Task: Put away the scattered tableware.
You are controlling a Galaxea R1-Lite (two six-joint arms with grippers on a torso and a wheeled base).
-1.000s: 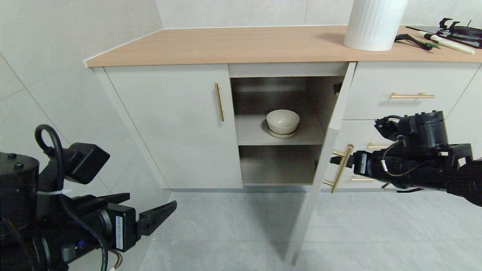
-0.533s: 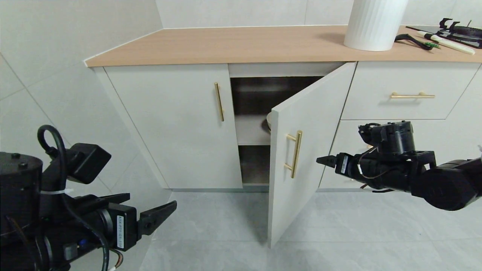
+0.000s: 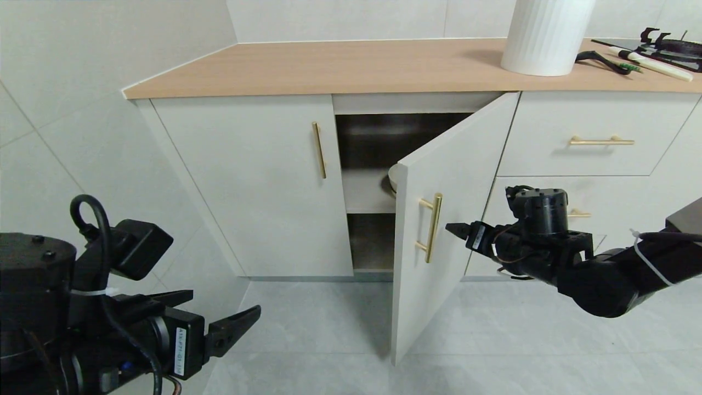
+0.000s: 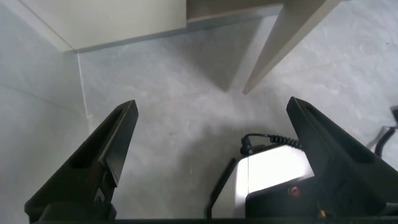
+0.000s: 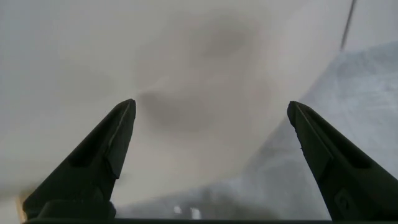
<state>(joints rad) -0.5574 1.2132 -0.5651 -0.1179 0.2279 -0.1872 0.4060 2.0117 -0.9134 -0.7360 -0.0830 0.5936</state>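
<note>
The cabinet's right door point(image 3: 439, 236) stands half shut, its gold handle point(image 3: 431, 227) facing me. Behind it, a sliver of a cream bowl point(image 3: 390, 180) shows on the upper shelf; the rest of the bowl is hidden. My right gripper point(image 3: 456, 228) is open just to the right of the handle, level with it, its tip pointing at the door and not holding it. In the right wrist view the right gripper point(image 5: 211, 111) faces the door's pale face point(image 5: 186, 74) close up. My left gripper point(image 3: 224, 304) hangs low at the left, open and empty, over the floor point(image 4: 186, 124).
The left door point(image 3: 258, 181) is shut, with a gold handle point(image 3: 318, 149). Drawers point(image 3: 600, 141) lie right of the open compartment. On the wooden countertop point(image 3: 329, 63) stand a white ribbed container point(image 3: 545, 35) and some utensils point(image 3: 647, 57). Grey floor tiles point(image 3: 329, 329) spread below.
The right door swung from wide open to half shut, hiding most of the bowl. My right gripper moved left along with it and now sits beside the handle. The left arm barely moved.
</note>
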